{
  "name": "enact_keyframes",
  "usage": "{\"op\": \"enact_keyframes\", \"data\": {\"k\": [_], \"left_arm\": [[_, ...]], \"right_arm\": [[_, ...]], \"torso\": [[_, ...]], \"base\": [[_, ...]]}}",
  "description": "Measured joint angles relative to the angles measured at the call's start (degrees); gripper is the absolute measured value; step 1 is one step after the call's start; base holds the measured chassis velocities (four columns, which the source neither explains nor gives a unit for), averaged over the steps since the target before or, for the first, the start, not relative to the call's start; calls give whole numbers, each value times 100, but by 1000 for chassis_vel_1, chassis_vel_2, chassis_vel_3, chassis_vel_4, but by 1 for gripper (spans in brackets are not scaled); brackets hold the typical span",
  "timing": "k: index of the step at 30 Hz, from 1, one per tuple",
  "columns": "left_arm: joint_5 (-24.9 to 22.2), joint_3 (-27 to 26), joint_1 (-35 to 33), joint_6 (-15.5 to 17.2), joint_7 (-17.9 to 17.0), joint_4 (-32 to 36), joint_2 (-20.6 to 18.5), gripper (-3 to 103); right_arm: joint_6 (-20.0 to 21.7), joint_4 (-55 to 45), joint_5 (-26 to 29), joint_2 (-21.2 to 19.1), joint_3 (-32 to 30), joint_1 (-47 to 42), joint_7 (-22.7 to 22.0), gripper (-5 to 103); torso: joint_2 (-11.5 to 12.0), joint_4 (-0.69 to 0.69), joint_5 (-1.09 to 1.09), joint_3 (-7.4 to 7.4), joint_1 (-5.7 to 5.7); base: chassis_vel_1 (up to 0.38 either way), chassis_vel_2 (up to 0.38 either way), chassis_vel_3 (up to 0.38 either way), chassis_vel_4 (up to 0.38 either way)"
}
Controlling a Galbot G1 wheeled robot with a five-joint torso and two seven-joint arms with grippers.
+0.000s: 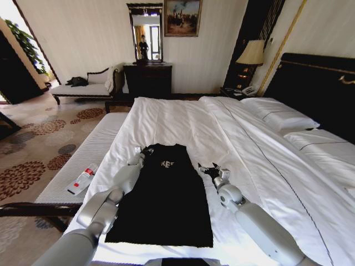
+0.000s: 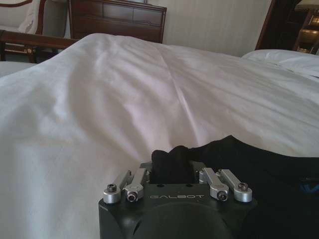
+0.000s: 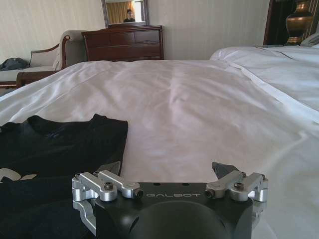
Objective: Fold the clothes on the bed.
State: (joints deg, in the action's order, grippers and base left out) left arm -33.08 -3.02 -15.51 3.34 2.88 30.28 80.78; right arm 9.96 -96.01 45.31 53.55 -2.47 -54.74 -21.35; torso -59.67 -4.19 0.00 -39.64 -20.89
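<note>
Lying flat on the bed's (image 1: 183,119) white duvet, the black garment (image 1: 166,194) has its left shoulder corner between the closing fingers of the left end effector (image 1: 146,151), presumably to fold inward, while the right end effector (image 1: 209,170) waits spread wide beside its right edge.

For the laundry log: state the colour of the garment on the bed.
Black garment with white chest lettering; head view.

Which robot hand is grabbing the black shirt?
The left gripper: its fingers are closing on a bunched corner of the black shirt. The right gripper is open above the white sheet beside the shirt, holding nothing.
</note>
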Motion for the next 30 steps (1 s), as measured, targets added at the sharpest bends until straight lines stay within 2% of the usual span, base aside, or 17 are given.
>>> {"op": "enact_keyframes", "data": {"k": [1, 5, 7, 10, 12, 17, 18, 19, 22, 23, 25, 27, 30], "left_arm": [[0, 0, 0, 0, 0, 0, 0, 43], [-13, 25, -9, 0, -52, 82, -37, 22], [-14, 28, -17, 0, -66, 102, -43, 22], [-19, 35, -67, 0, -111, 200, -64, 5], [-20, 41, -94, 1, -126, 255, -79, 3], [-24, 69, -198, 12, -165, 413, -157, 2], [-28, 74, -225, 17, -177, 466, -183, 2], [-28, 74, -225, 17, -177, 466, -183, 2], [-76, 98, -279, 40, -207, 590, -260, 2], [-76, 98, -279, 40, -207, 590, -260, 2], [-123, 117, -323, 52, -226, 676, -322, 2], [-129, 120, -331, 53, -227, 689, -329, 2], [-153, 145, -404, 56, -241, 769, -386, 2]], "right_arm": [[0, 0, 0, 0, 0, 0, 0, 100], [7, 180, 311, 64, 89, 266, -4, 100], [17, 252, 441, 76, 136, 388, -2, 100], [84, 524, 882, 143, 265, 843, 33, 100], [115, 652, 1065, 184, 311, 1046, 54, 100], [216, 1224, 1714, 434, 521, 1709, 193, 100], [227, 1488, 1911, 602, 611, 1930, 309, 100], [227, 1488, 1911, 602, 611, 1930, 309, 100], [224, 2183, 1961, 1156, 744, 2278, 588, 100], [224, 2183, 1961, 1156, 744, 2278, 588, 100], [218, 2593, 1995, 1414, 815, 2451, 779, 100], [216, 2655, 2000, 1443, 831, 2477, 819, 100], [163, 3274, 2002, 1693, 947, 2709, 1132, 100]], "torso": [[0, 0, 0, 0, 0], [0, -1, 0, 0, 0], [0, -1, 0, 0, 0], [0, 0, 0, 0, 0], [0, 0, -1, 0, 0], [0, 0, -1, 0, 0], [0, 1, -2, 0, 0], [0, 1, -2, 0, 0], [0, 0, 0, -1, -1], [0, 0, 0, -1, -1], [0, 2, -1, -1, -1], [0, 2, -1, -1, 0], [0, 0, -2, 0, 0]], "base": [[0, 0, 0, 0], [0, 0, 0, 0], [0, 0, 0, 0], [0, 0, 0, 0], [0, 0, 0, 0], [0, 0, 0, 0], [0, 0, 0, 0], [0, 0, 0, 0], [0, 0, 0, 0], [0, 0, 0, 0], [0, 0, 0, 0], [0, 0, 0, 0], [0, 0, 0, 0]]}}
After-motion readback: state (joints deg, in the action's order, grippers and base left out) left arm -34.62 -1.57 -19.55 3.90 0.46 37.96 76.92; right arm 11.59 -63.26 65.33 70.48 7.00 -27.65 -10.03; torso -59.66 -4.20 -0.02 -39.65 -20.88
